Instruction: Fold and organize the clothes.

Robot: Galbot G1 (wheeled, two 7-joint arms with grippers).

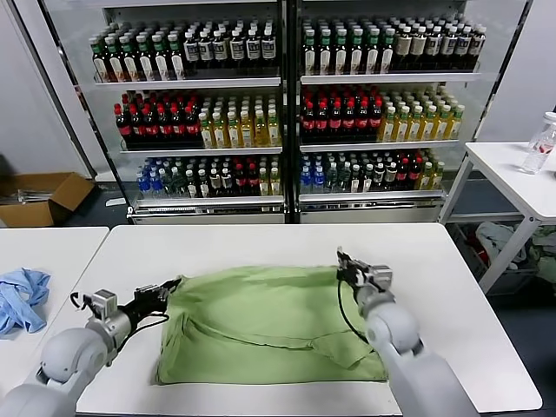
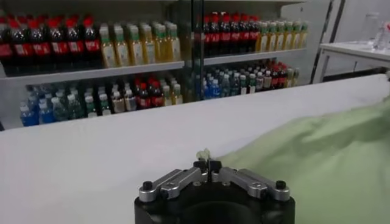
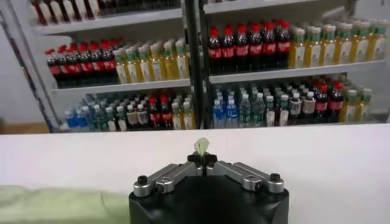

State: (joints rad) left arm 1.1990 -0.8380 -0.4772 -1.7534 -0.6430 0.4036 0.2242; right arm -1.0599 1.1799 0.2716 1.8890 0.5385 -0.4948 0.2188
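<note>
Head view: two glass-door coolers (image 1: 282, 113) hold rows of bottles behind a white table (image 1: 261, 239), where the green shirt (image 1: 269, 326) is partly lifted. Both arms reach low over the table, the left gripper (image 1: 165, 291) pinching the shirt's far left corner and the right gripper (image 1: 347, 269) its far right corner. Wrist views show the fingers (image 2: 204, 165) (image 3: 202, 161) closed on small tufts of green cloth, while only the head view catches the blue cloth (image 1: 22, 300) on the neighbouring table.

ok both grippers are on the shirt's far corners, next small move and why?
Probably lower both raised corners toward the near edge and let go. The left gripper and right gripper are each shut on a far corner of the shirt, whose far edge is held up off the table.
</note>
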